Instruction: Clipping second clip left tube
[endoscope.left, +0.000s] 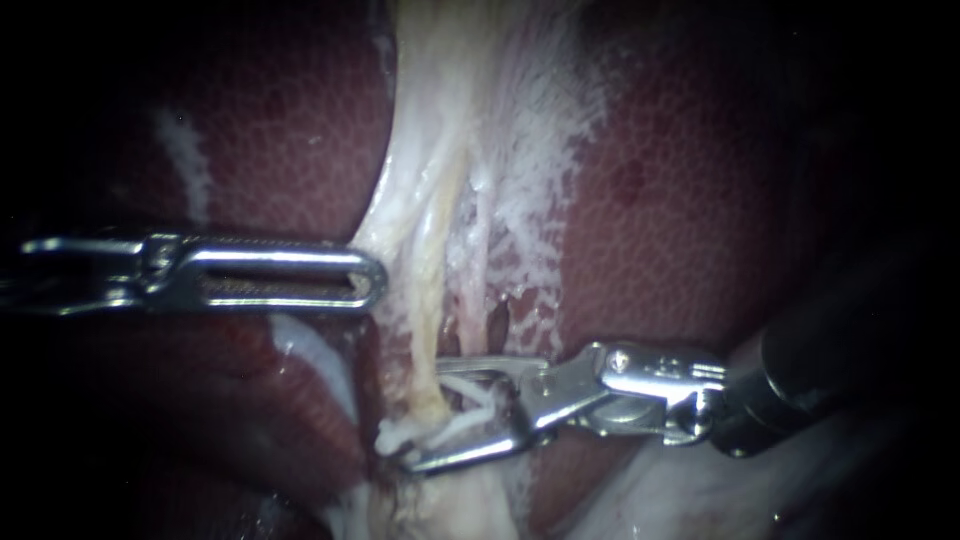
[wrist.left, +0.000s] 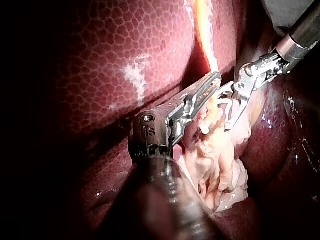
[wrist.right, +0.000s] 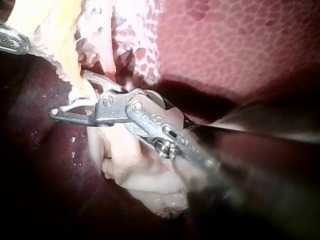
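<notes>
Nearest, at 5 o'clock in the endoscope view, the right instrument (endoscope.left: 425, 415) is seen, its shaft entering from 3 o'clock. Its jaws are spread wide, and a white clip (endoscope.left: 462, 412) is carried between them, touched by both. The yellowish tube (endoscope.left: 432, 320) is straddled by the jaws and the clip. It runs from 12 o'clock down into the pale tissue (endoscope.left: 450, 505) at 6 o'clock. In the right wrist view the clip is shown lying against the tube, just ahead of the hinge. Farther back, at 9 o'clock, the left instrument (endoscope.left: 372, 282) is held level, its tip touching the white membrane (endoscope.left: 400, 215) beside the tube. Whether anything is gripped by it cannot be told. Behind everything, the liver (endoscope.left: 680, 220) is spread.
</notes>
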